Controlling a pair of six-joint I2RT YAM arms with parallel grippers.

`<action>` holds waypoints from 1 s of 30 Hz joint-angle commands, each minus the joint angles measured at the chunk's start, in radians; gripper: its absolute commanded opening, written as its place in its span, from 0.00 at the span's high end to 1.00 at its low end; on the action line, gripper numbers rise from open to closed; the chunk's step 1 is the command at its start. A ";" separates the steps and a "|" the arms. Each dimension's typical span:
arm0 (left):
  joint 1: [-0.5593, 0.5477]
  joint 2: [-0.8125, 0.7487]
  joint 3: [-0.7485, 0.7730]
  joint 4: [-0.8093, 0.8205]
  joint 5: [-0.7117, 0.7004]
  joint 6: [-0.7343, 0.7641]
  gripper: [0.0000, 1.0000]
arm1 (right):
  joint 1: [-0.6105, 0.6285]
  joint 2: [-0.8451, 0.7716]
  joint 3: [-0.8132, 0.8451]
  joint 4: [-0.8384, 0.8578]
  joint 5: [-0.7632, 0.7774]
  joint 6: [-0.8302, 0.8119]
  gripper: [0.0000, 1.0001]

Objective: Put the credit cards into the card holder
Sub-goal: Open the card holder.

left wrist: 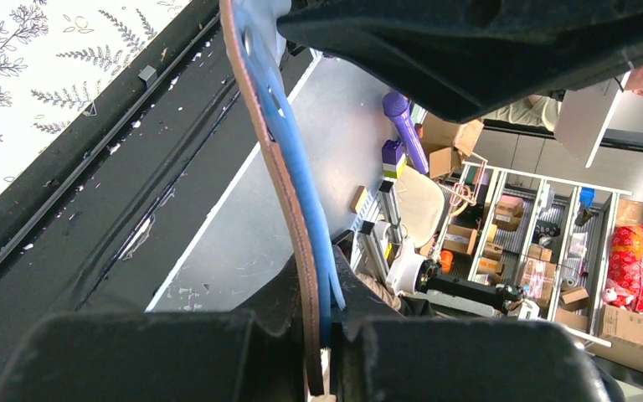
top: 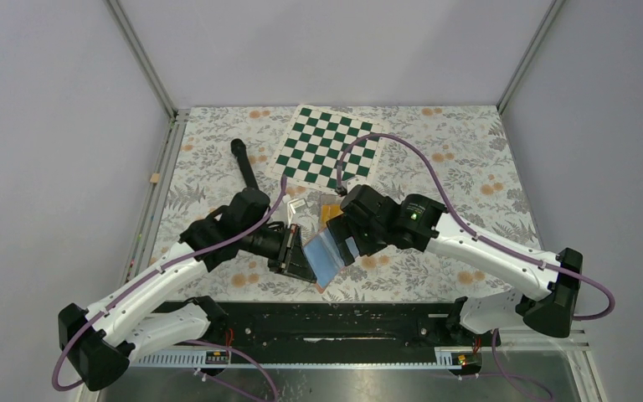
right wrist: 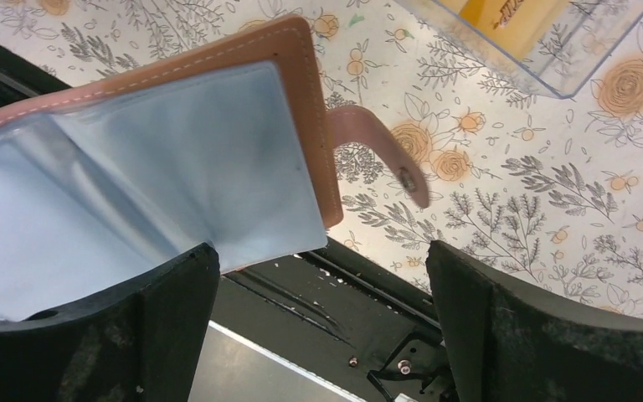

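Observation:
The card holder point(top: 328, 258), tan-brown leather with light blue pockets, hangs open above the table's near edge. My left gripper point(top: 300, 254) is shut on its left edge. In the left wrist view the leather and blue sleeves point(left wrist: 280, 151) run edge-on up from my left gripper point(left wrist: 326, 339). My right gripper point(top: 354, 241) is open beside the holder's right side. In the right wrist view the holder point(right wrist: 176, 167) and its snap tab point(right wrist: 385, 151) lie above my right gripper point(right wrist: 318, 255), whose left finger point(right wrist: 159, 318) overlaps a blue pocket. A yellow credit card point(right wrist: 502, 12) sits in a clear box.
The clear plastic box point(top: 326, 207) with an orange-yellow card stands just behind both grippers. A green-white chessboard point(top: 326, 144) lies at the back. A black stick-like object point(top: 244, 163) lies at the back left. The black base rail point(right wrist: 368, 301) runs under the grippers.

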 commanded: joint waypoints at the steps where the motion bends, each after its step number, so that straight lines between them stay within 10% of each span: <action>1: -0.012 -0.016 0.008 0.059 0.015 -0.009 1.00 | 0.000 0.008 0.032 -0.031 0.084 0.016 0.00; 30: -0.046 -0.061 -0.004 0.100 0.071 -0.003 1.00 | -0.355 -0.223 -0.474 0.610 -0.835 0.087 0.00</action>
